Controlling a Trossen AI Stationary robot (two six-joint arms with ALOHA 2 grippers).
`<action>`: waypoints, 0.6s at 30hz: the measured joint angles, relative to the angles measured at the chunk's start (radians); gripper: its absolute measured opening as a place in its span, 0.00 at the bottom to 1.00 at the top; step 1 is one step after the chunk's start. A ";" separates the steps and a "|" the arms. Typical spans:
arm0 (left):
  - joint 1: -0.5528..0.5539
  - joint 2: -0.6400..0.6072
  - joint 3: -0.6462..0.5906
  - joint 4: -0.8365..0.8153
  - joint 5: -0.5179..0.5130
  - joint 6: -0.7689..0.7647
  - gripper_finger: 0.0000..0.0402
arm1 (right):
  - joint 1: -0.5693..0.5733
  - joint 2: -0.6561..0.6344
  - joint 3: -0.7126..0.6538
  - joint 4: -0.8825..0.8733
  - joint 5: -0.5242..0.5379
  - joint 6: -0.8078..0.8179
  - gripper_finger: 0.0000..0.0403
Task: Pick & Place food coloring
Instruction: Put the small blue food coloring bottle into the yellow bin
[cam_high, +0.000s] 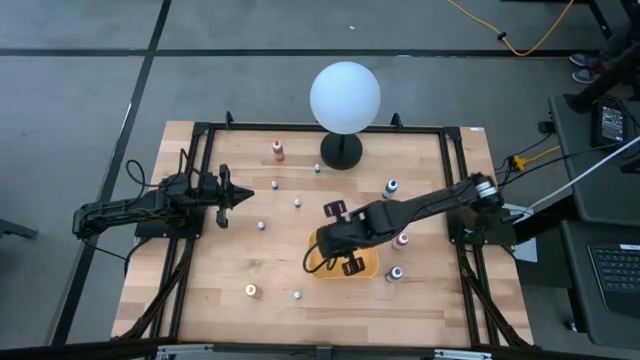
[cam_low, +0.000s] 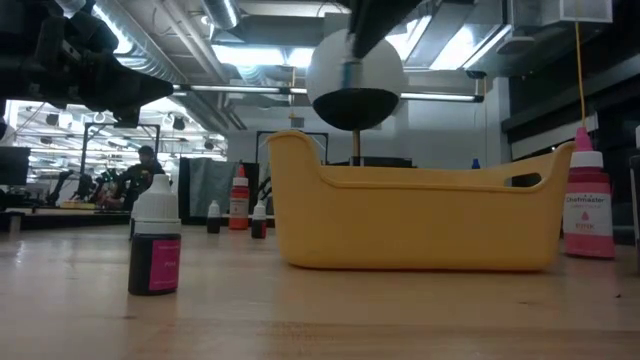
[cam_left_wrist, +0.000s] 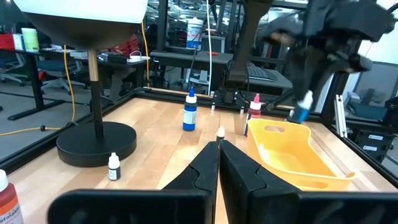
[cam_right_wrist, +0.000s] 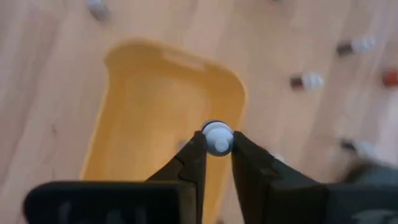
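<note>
Nearest on the bench (cam_low: 330, 315), a pink bottle (cam_low: 155, 250) stands before the yellow tray (cam_low: 420, 225). Above the tray, the right claw (cam_right_wrist: 217, 144) grasps a blue bottle (cam_left_wrist: 302, 109) by its pale cap (cam_right_wrist: 217, 138), body hanging below. Light, rigid and smooth, such bottles seem best pinched at cap or neck. Farther off, more bottles are scattered around the lamp (cam_high: 344, 100); the left claw (cam_high: 243, 196) waits clenched, empty.
</note>
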 joint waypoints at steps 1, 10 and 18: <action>0.000 0.000 0.000 0.000 0.000 0.000 0.02 | -0.012 -0.024 -0.072 0.082 -0.023 -0.017 0.16; 0.000 0.000 0.000 -0.001 0.000 0.000 0.03 | -0.092 -0.074 -0.421 0.345 -0.115 0.058 0.16; 0.000 0.000 0.000 -0.001 0.000 0.000 0.03 | -0.083 -0.074 -0.470 0.410 -0.121 0.134 0.16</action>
